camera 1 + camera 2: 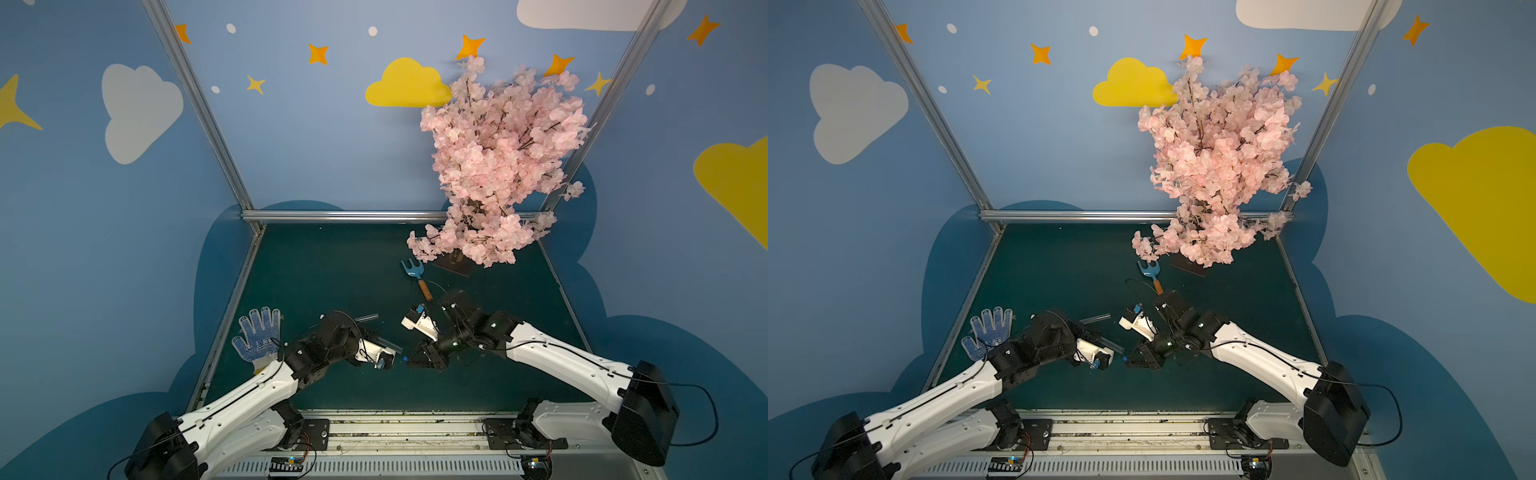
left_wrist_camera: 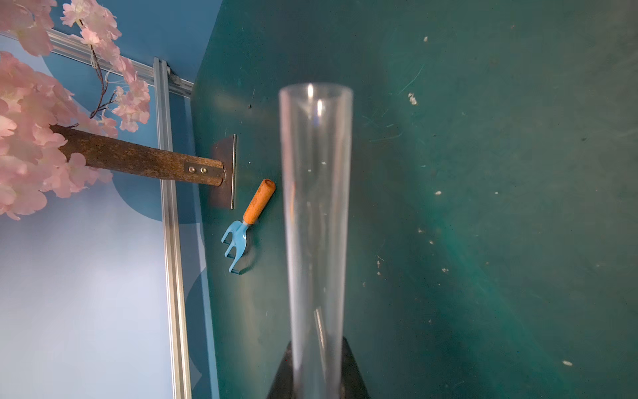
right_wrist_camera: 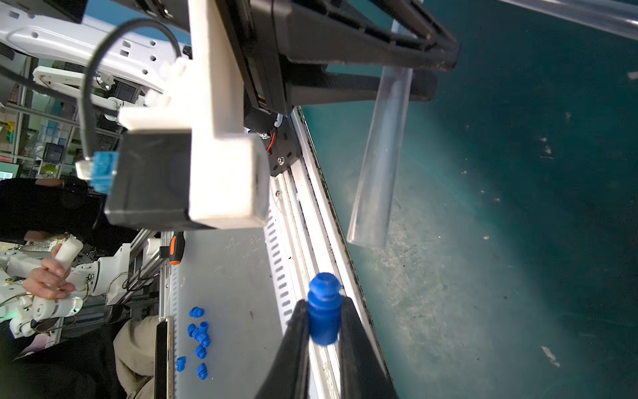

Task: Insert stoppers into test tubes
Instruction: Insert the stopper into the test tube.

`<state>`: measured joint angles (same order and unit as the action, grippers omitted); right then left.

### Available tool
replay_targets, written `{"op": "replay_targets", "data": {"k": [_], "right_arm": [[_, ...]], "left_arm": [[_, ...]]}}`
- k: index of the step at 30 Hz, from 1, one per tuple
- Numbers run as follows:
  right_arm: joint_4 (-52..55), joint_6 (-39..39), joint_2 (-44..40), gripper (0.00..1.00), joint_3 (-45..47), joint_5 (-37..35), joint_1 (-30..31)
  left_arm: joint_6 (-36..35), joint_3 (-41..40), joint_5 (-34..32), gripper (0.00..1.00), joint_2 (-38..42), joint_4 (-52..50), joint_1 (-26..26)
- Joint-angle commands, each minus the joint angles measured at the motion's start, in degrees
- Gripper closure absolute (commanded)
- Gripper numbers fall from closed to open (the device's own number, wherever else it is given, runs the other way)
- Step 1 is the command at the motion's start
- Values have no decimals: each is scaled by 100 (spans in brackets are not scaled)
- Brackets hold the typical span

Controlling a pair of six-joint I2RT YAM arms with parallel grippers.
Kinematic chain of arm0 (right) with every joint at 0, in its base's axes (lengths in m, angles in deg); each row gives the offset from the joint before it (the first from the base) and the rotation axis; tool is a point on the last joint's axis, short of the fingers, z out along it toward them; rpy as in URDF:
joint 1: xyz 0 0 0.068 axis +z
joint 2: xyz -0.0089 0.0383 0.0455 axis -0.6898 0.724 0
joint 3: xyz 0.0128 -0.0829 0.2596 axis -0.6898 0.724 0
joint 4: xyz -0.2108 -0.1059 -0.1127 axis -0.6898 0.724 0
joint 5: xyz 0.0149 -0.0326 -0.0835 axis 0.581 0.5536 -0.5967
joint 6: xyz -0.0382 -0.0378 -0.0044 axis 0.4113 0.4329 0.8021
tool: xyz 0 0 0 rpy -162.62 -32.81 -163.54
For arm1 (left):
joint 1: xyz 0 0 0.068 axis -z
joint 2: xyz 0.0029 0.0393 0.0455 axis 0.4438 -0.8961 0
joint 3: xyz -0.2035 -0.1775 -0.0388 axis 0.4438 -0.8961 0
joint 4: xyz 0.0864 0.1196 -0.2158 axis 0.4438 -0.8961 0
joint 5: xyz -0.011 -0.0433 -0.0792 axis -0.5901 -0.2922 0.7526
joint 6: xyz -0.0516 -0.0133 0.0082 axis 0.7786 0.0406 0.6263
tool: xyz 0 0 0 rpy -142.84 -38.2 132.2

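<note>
My left gripper is shut on a clear test tube, whose open mouth points away from the wrist. In the right wrist view that test tube juts out from the left gripper's black fingers toward a bright-blue stopper. My right gripper is shut on the stopper, a short gap from the tube's mouth. In both top views the grippers meet mid-table, left gripper facing right gripper. A second test tube lies on the green mat behind the left arm.
A light-blue garden fork with an orange handle lies near the pink blossom tree's base. A dotted glove lies at the mat's left edge. Several spare blue stoppers sit on the grey surface beyond the front rail.
</note>
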<state>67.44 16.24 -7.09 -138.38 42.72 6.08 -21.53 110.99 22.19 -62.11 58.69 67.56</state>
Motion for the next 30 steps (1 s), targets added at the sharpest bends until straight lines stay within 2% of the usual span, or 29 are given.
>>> {"op": "replay_targets", "data": {"k": [1, 30], "right_arm": [[-2, 34, 65, 86, -212, 80, -24], [-152, -99, 332, 87, -309, 85, -52]], "left_arm": [[-173, -64, -11, 97, 117, 103, 27], [-608, -128, -233, 97, 254, 15, 184]]}}
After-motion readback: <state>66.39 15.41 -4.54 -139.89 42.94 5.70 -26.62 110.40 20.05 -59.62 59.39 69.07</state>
